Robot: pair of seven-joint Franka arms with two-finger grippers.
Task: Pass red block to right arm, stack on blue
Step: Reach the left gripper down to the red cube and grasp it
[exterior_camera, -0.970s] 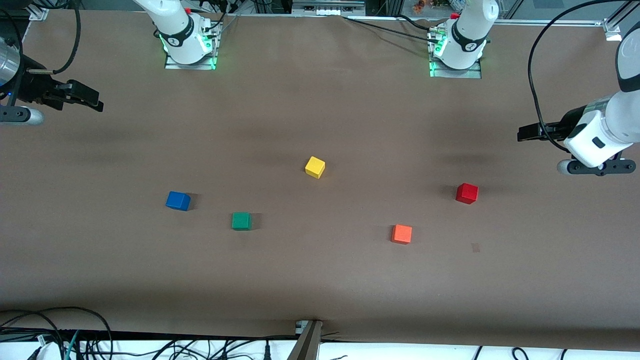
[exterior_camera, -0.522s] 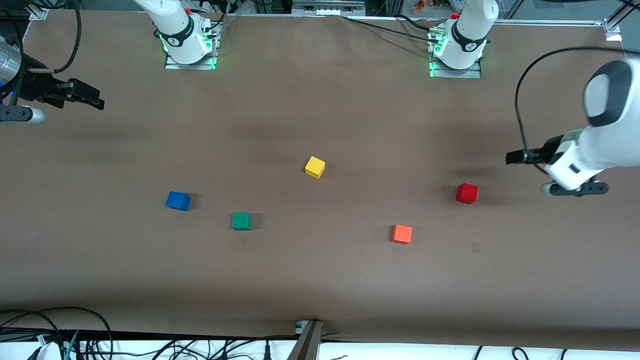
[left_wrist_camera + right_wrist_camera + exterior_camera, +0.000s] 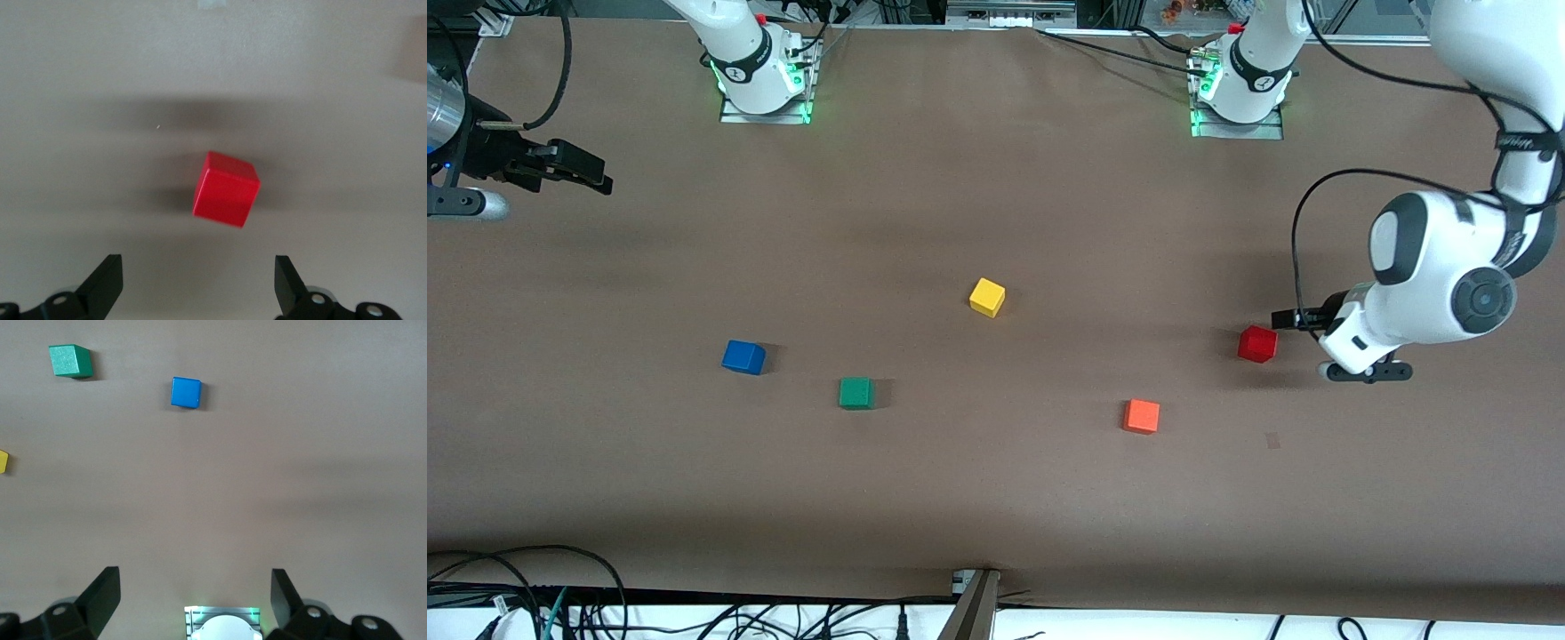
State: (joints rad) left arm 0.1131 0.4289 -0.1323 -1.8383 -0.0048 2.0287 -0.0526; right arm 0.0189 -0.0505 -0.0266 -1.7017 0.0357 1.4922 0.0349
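Brown paper is covering the desk (image 3: 996, 498), and on it, going from the front camera's edge toward the arms' bases, are sitting the orange cube (image 3: 1142, 416), the green cube (image 3: 856, 392), the blue cube (image 3: 743, 356), the red block (image 3: 1257, 344) and the yellow cube (image 3: 987, 297). Toward the left arm's end, the red block is resting alone on the paper while the left claw (image 3: 1288, 318) is hanging just beside it with its fingers (image 3: 107, 283) spread wide, released and not touching it. At the right arm's end, the right claw (image 3: 591, 180) is waiting released over the desk's edge, well apart from the blue cube.
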